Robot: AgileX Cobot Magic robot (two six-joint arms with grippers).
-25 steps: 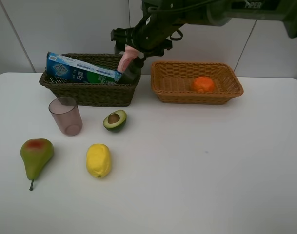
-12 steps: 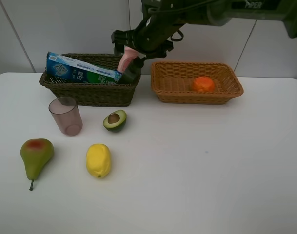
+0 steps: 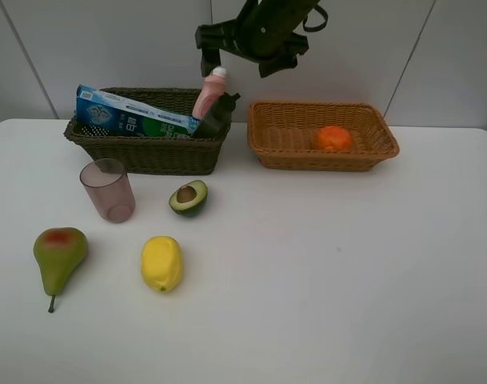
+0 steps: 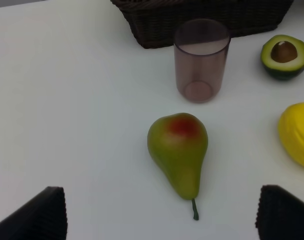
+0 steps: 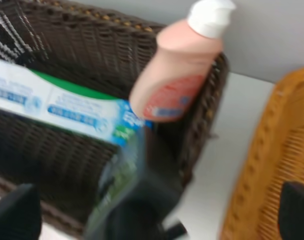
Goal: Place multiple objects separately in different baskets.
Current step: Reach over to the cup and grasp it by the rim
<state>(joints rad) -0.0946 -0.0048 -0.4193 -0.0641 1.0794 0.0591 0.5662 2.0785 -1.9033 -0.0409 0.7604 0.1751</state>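
One toothpaste box [image 3: 135, 118], lettering illegible

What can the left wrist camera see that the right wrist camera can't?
Only the left wrist view shows the pear, the cup, the avocado and part of the lemon. Only the right wrist view shows the pink bottle leaning in the dark basket, the toothpaste box inside it, and the tan basket. Both show the dark basket and the white table.
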